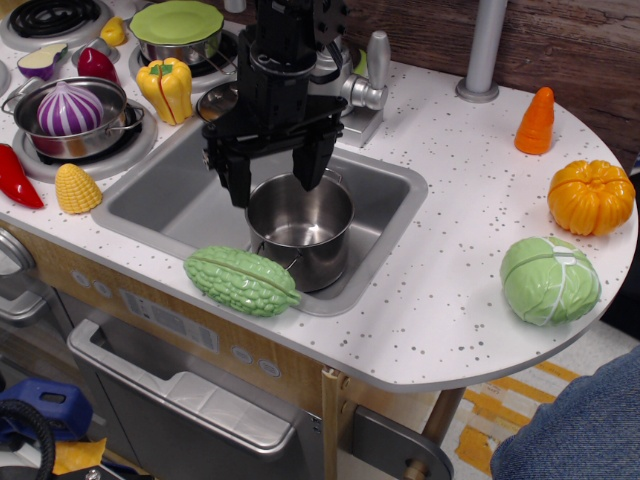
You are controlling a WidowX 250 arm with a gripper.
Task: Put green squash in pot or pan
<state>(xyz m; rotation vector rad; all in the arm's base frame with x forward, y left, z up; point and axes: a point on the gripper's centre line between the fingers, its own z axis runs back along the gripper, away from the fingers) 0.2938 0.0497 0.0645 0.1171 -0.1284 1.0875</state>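
Note:
The green squash [241, 280], ridged and oval with pointed ends, lies on the front rim of the sink, touching the pot's near side. The shiny steel pot [299, 229] stands upright and empty in the sink [170, 200]. My gripper [272, 180] is open and empty, fingers pointing down, hanging just above the pot's back-left rim. It is behind and above the squash, not touching it.
On the left stove a steel pan holds a purple onion [68, 108]; a lime-lidded pot [178, 28], yellow pepper [167, 88], corn [76, 188] and red pepper [14, 177] sit nearby. Faucet [365, 85] stands behind the sink. Cabbage [549, 280], pumpkin [590, 196], carrot [536, 121] at right.

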